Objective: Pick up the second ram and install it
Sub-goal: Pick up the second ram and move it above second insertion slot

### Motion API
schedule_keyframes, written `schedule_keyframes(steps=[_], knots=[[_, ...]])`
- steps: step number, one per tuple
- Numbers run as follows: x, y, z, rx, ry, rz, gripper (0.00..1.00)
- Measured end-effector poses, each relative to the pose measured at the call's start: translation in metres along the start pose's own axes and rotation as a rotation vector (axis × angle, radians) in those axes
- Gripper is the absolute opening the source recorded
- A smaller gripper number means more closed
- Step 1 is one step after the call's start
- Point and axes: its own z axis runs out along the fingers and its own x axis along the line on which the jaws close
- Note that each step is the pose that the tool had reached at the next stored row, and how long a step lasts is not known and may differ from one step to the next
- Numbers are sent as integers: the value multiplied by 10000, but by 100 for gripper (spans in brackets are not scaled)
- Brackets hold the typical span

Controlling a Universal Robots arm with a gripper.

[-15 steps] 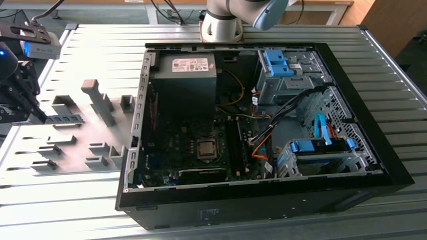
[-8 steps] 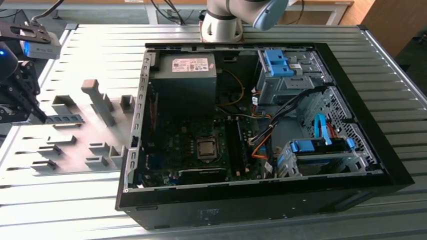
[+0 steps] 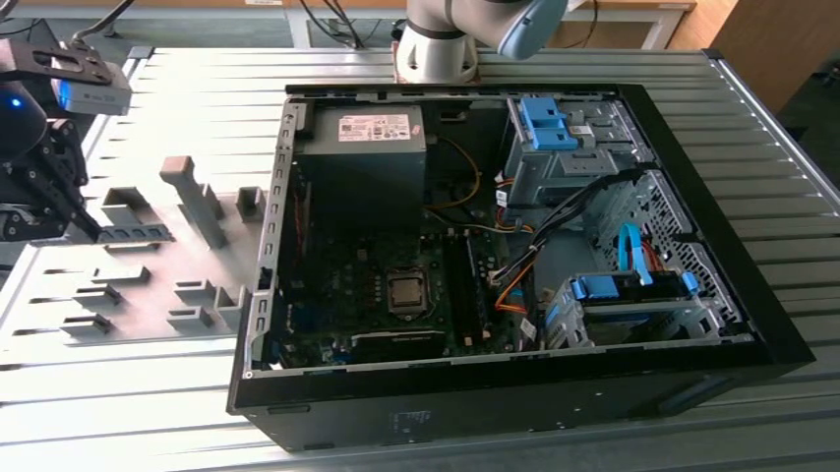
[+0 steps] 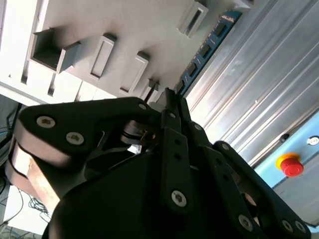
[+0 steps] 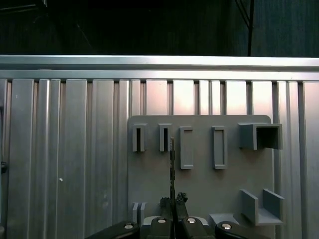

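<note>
Second wrist view: claw (image 4: 168,98) narrow, clamped on near end of second ram (image 4: 204,51); its long axis runs straight out ahead.

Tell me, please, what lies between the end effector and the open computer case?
In the exterior view, the grey slotted fixture plate lies between the end effector and the computer case.

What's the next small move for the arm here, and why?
Probably lift straight up a little: the gripper looks shut on the second ram, which hangs over the gray holder, with the open computer case at the exterior view's right.
</note>
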Motion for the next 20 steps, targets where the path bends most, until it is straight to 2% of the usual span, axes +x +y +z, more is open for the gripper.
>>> schedule_keyframes(steps=[14,20], knots=[[-16,18,-621,2,-1,0,14],[-22,25,-861,1,-1,-1,14]])
